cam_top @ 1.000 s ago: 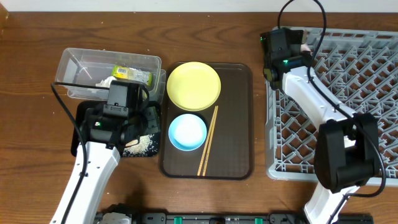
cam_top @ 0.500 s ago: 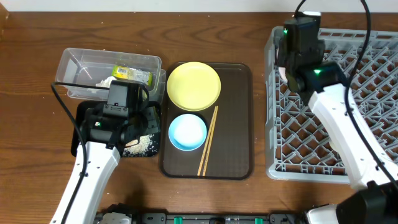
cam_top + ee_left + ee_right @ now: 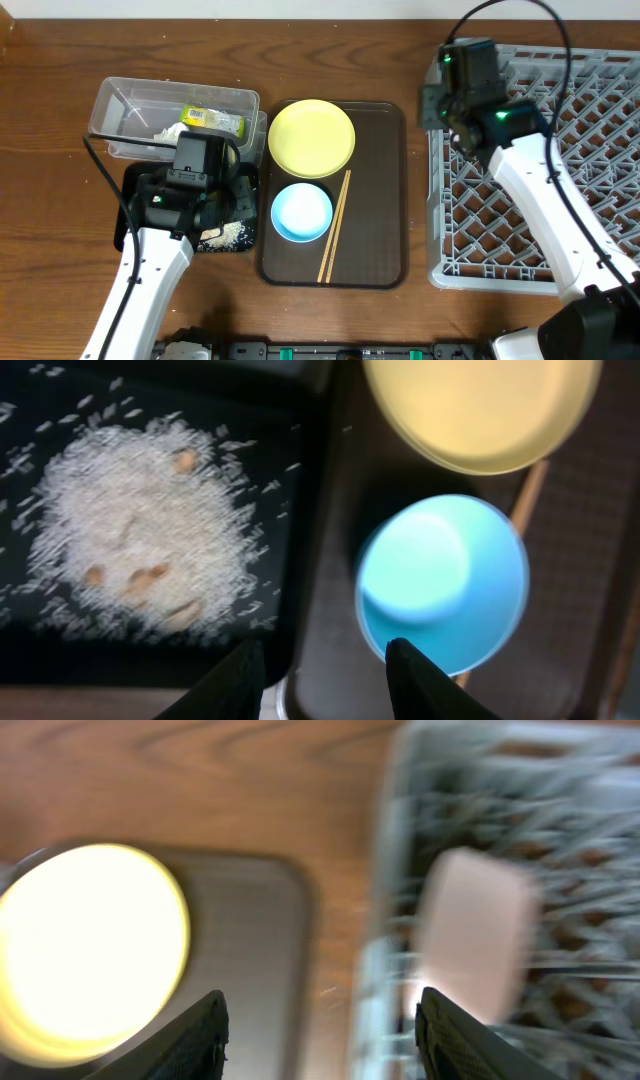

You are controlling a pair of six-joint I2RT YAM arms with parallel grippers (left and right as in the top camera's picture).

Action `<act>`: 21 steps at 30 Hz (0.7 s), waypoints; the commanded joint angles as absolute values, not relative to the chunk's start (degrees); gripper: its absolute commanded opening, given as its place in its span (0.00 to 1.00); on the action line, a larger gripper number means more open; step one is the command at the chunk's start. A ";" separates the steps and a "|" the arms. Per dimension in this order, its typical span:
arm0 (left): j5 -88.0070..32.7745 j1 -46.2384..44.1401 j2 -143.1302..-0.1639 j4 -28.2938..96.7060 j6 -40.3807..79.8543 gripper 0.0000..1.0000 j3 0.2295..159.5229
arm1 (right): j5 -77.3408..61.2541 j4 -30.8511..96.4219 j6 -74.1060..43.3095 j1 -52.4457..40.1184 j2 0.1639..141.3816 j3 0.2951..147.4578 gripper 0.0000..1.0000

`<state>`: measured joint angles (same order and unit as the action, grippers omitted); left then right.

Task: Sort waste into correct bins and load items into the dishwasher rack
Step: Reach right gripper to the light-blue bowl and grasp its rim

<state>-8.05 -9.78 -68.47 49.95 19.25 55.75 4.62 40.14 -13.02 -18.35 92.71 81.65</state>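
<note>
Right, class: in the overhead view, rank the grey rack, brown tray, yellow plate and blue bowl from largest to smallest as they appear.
1. grey rack
2. brown tray
3. yellow plate
4. blue bowl

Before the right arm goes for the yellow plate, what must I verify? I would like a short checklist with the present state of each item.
1. Right gripper open and empty: ok.
2. Nothing lying on the yellow plate: ok.
3. Chopsticks apart from the plate's rim: cannot tell, their upper ends lie very near it.
4. Left gripper open, empty and away from the plate: ok.
5. Free pegs in the dishwasher rack: ok in the overhead view.
6. Right wrist view sharp enough to guide by: not ok, it is blurred.
</note>
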 commanded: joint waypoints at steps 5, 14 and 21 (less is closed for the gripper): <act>-3.18 -4.97 -68.34 52.77 25.82 0.43 55.55 | -4.23 43.97 -13.67 -26.28 96.29 80.53 0.61; -3.60 1.34 -68.36 53.60 26.24 0.58 55.55 | -9.54 44.88 -13.74 -35.42 104.57 80.44 0.60; -3.60 1.32 -68.36 53.74 26.26 0.59 55.55 | -9.45 44.86 -13.74 -40.88 110.43 80.44 0.55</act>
<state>-4.27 1.04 -68.47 53.58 25.71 55.75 -8.69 44.80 -13.17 -38.98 108.44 80.88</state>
